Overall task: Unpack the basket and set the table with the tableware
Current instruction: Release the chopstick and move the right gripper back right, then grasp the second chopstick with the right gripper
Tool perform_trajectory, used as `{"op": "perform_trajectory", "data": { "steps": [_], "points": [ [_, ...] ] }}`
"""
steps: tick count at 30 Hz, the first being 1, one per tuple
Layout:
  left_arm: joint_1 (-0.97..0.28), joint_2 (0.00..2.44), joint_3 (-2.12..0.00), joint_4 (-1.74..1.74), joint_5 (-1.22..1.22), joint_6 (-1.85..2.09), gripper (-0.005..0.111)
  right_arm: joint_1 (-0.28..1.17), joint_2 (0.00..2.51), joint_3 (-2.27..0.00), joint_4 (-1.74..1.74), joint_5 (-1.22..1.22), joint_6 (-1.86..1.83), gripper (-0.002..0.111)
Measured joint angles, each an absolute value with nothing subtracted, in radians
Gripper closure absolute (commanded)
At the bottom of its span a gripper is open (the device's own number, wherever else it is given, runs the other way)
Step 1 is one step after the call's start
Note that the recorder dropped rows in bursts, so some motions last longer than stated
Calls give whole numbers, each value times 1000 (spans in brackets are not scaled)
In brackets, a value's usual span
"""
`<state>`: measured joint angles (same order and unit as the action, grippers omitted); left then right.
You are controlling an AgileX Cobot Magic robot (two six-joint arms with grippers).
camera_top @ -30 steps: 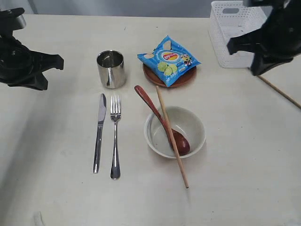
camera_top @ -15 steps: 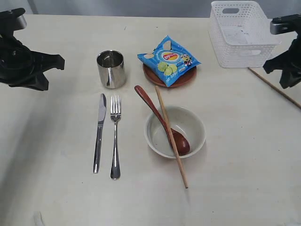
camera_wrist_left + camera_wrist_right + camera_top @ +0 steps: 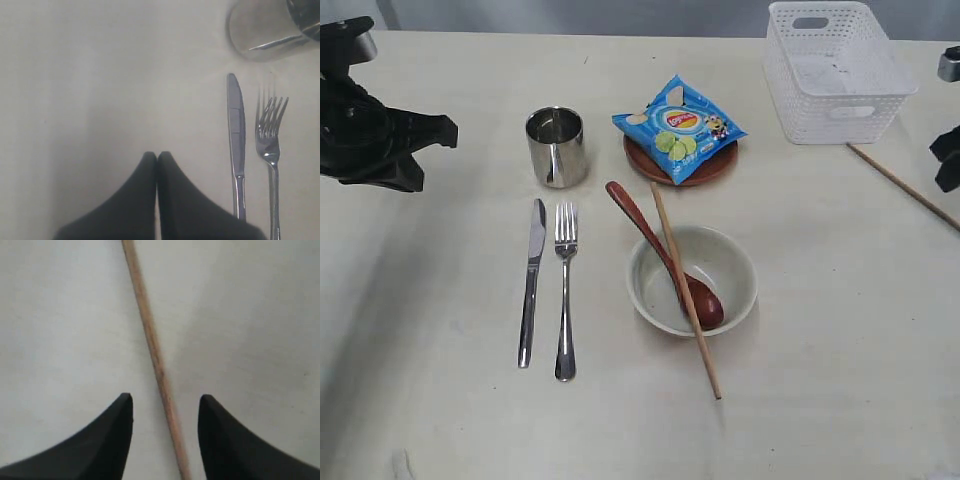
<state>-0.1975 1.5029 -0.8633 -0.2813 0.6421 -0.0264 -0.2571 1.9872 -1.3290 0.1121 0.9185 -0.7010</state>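
Nearest, low in the middle of the frame on the pale beige surface (image 3: 840, 380), a cream bowl (image 3: 738, 272) holds the head of a red-brown wooden spoon (image 3: 638, 218). A brown chopstick (image 3: 705, 360) lies across the bowl's rim. Both slant from lower right to upper left. Left of the bowl, a steel knife (image 3: 531, 280) and fork (image 3: 565, 300) lie side by side, long axes up the frame, tips toward the far side.

Farther back stand a shiny steel cup (image 3: 556, 147) and a small brown plate (image 3: 705, 170) under a blue chip bag (image 3: 678, 125). The white lattice basket (image 3: 835, 75) sits upright at the upper right. A second chopstick (image 3: 900, 185) slants from its near corner toward the right edge.

The left end effector (image 3: 157, 156), at the left edge, has its jaws pressed together on nothing. The right end effector (image 3: 166, 398) has its jaws apart, and the second chopstick runs between them, clear of both.
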Motion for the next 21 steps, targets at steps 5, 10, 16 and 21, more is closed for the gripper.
{"op": "perform_trajectory", "data": {
  "steps": [5,10,16,21],
  "points": [
    [-198,1503,-863,-281,640,-26,107,-257,2036,-1383,82,918,-728,59],
    [-198,1503,-863,-281,638,-26,107,-244,2093,-1410,80,917,-767,59],
    [-198,1503,-863,-281,638,-26,107,-197,2131,-1410,80,899,-832,59],
    [-198,1503,-863,-281,638,-26,107,-194,2147,-1410,80,886,-841,59]
  ]
}}
